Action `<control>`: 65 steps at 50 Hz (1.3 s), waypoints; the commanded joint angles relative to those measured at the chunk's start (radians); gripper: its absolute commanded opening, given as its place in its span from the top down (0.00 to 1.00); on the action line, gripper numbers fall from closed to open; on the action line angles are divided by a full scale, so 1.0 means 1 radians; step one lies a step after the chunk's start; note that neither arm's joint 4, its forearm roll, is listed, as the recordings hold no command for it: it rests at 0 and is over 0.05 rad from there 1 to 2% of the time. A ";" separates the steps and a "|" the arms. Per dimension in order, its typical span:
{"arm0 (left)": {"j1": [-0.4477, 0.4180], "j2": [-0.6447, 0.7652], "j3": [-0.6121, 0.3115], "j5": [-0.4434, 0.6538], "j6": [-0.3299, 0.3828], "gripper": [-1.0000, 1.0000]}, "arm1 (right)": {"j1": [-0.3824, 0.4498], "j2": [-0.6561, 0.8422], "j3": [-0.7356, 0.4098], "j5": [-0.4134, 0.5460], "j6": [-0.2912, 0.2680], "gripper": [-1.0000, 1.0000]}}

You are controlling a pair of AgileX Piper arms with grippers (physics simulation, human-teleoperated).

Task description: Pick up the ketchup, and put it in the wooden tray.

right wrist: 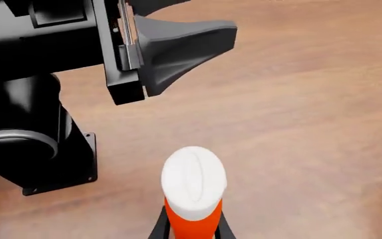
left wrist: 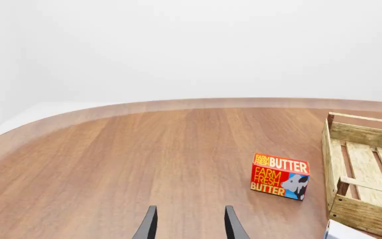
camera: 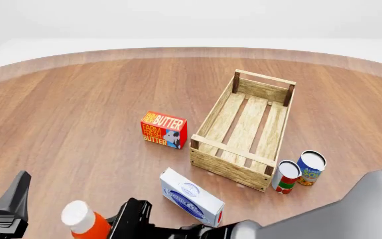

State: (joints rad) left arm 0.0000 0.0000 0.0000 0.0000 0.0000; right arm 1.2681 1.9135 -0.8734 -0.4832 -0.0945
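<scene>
- Ketchup (camera: 83, 222): smooth orange-red plastic squeeze btl, rounded white cap. Upright, near front edge of table, left of the flat box. In right wrist view it stands between the right gripper (right wrist: 192, 230) fingertips; jaws sit against both sides of the btl, pinching it.
- Right arm: dark grey, comes in low from the right in front view, gripper body just beside the btl.
- Left gripper (left wrist: 189, 225): two thin dark fingers, spread apart, nothing between; over bare wood. In front view it sits at lower left, apart from the btl.
- Tray (camera: 280, 135): long rect. light-wood crate, slatted bottom, low plank sides, raised end bars on dark posts. Nothing in it. Well apart from ketchup, toward centre-right.
- Flat box (camera: 191, 197): white/blue carton, lying flat, just in front of tray's near end.
- Butter box (camera: 163, 129): red/yellow carton, upright, left of tray.
- Cans, 2: red/white (camera: 285, 177) and blue/yellow (camera: 310, 168), cyl., upright, side by side at tray's near right corner.
- Table (camera: 78, 109): brown wood grain, curved far edge.
</scene>
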 commanded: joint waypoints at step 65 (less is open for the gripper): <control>0.000 0.000 0.000 0.000 0.000 0.00 | -0.578 -0.478 -0.043 0.447 -0.005 1.00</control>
State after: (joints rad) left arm 0.0000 0.0000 0.0000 0.0000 0.0000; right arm 0.8194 1.4922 -0.9453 -0.0522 -0.1038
